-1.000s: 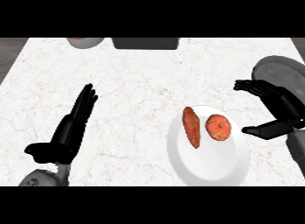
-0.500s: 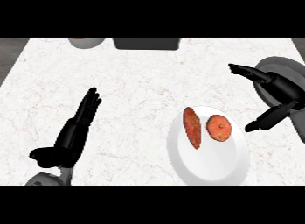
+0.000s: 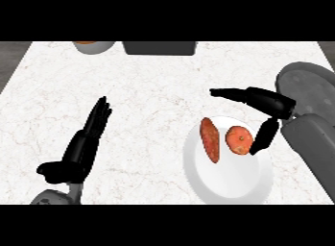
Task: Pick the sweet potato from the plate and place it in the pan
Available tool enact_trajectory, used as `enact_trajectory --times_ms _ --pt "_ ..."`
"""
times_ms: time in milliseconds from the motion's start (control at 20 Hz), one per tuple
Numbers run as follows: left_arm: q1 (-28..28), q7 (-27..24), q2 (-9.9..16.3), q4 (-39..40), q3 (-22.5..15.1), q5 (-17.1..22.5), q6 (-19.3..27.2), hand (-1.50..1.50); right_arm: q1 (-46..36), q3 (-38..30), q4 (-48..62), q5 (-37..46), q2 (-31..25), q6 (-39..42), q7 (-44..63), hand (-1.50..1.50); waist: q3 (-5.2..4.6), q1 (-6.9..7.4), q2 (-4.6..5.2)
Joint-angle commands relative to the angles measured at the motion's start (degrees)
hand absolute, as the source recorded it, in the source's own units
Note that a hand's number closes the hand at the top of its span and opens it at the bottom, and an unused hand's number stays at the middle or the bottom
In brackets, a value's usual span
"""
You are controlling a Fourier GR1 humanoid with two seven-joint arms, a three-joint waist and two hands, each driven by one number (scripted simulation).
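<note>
Nearest me, close to the bench's (image 3: 162, 81) front edge on the right, sits the white plate (image 3: 230, 185), round, smooth and shallow. On it lie two orange-brown pieces: a long, tapered sweet potato (image 3: 211, 140) with a dull, rough-looking skin, and just beside it on the right a rounder orange piece (image 3: 238, 140) with a speckled face. I cannot tell whether the round one is a cut end or another vegetable. I take the long one to be what I must lift.

My right hand (image 3: 269, 108) hovers above the plate's far right rim, black and matte. Its fingers are spread apart and hold nothing: some stretch left over the bench, and one hangs down just beside the round piece. I judge this the reaching step, with the grasp not yet made. The next move calls for bringing the hand left and down across the round piece, then curling around the potato's middle.

My left hand (image 3: 85, 141) rests near the front left corner, fingers straight and together, empty.

The bench is pale marble with faint veins. At its right edge lies the grey pan (image 3: 318, 89), round and flat-bottomed. At the far edge stand a dark box (image 3: 159, 47) and a grey bowl (image 3: 93, 46).
</note>
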Motion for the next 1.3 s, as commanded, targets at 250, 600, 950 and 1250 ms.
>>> enact_trajectory --times_ms 250,600,950,1250 --pt "0.17 2.13 -0.22 -1.59 2.57 -0.32 -1.34 0.0 1.37 7.32 -1.21 13.79 7.53 -4.63 8.3 -1.5 0.02 -0.51 -0.09" --pt "3.03 3.64 -4.44 -4.49 0.58 -6.23 -0.8 0.0 4.07 2.06 -1.02 18.77 7.8 -1.06 5.03 -1.5 0.02 -0.63 -0.11" --pt "0.22 3.75 -8.03 -0.42 2.88 -8.02 -1.23 0.0 4.98 -2.19 -0.39 20.95 11.54 -0.79 5.65 -1.5 0.02 -0.77 -0.1" --pt "2.59 0.69 -6.05 -0.42 6.24 -7.03 -6.94 0.0 1.25 -4.85 12.41 25.75 17.0 -6.52 1.23 -1.5 0.03 -0.38 0.02"
